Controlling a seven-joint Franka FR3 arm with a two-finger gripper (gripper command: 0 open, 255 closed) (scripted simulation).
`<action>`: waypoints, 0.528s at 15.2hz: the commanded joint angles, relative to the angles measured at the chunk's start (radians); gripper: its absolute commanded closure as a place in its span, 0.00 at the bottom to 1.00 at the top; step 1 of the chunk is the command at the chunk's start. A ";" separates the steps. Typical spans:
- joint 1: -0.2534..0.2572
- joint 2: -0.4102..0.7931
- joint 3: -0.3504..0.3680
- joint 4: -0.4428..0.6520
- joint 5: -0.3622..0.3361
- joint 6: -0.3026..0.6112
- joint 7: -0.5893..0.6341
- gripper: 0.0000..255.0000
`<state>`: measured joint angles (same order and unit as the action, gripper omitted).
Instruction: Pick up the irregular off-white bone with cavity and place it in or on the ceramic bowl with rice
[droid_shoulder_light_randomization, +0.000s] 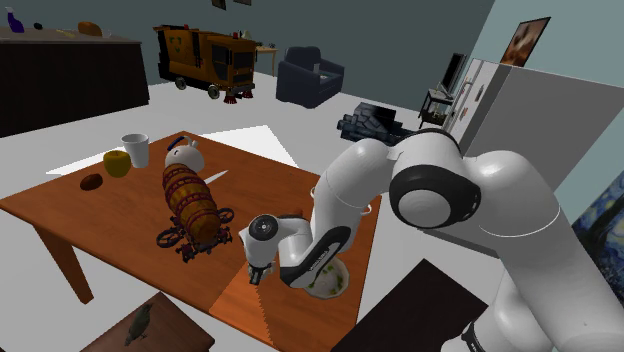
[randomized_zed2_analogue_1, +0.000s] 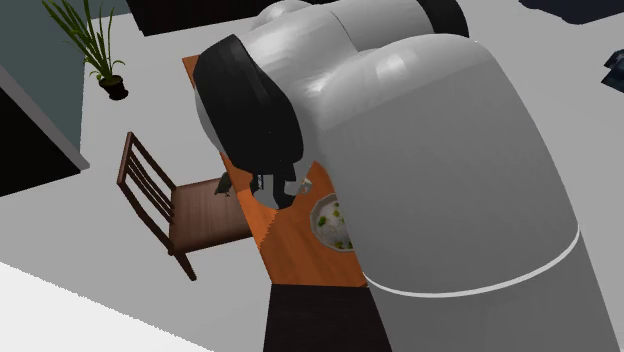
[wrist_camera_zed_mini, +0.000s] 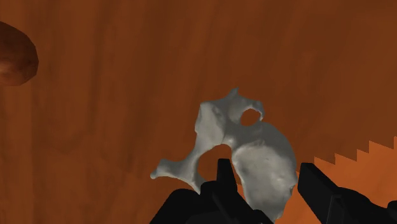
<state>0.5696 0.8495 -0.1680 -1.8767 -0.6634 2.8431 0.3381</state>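
The off-white bone (wrist_camera_zed_mini: 245, 153), knobbly and pierced by a round hole, lies on the brown wooden table (droid_shoulder_light_randomization: 105, 212) with its broad lobe between the two black fingers of the gripper (wrist_camera_zed_mini: 266, 164). The claw is released. Its fingers stand apart on either side of that lobe, and one fingertip overlaps the bone's edge in the wrist view, though I cannot tell whether it presses on it. A lighter orange strip (wrist_camera_zed_mini: 362, 162) with a stepped edge runs just beside the bone, and a rounded reddish-brown thing (wrist_camera_zed_mini: 13, 54) sits well apart from it. In the shoulder view the bowl (droid_shoulder_light_randomization: 337, 284), holding rice with green flecks, stands just to the right of the gripper (droid_shoulder_light_randomization: 256, 272) and is partly covered by the forearm. A barrel (droid_shoulder_light_randomization: 190, 200) on a stand rises near the gripper on its left. Behind it are a white teapot (droid_shoulder_light_randomization: 185, 155), a white cup (droid_shoulder_light_randomization: 135, 148) and a yellow apple (droid_shoulder_light_randomization: 117, 163). Gripper and bowl are both close to the table's near edge, where a chair (randomized_zed2_analogue_1: 150, 195) stands beside the table. The arm (droid_shoulder_light_randomization: 440, 190) folds down sharply from its stand, with the hand pointing at the tabletop.
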 joint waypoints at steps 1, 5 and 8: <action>0.000 0.000 0.000 0.000 0.000 0.000 0.000 1.00; 0.000 0.001 0.000 0.001 0.000 0.000 0.000 1.00; -0.006 -0.040 0.009 -0.022 0.005 -0.018 -0.014 1.00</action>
<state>0.5647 0.8218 -0.1621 -1.8925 -0.6606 2.8313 0.3280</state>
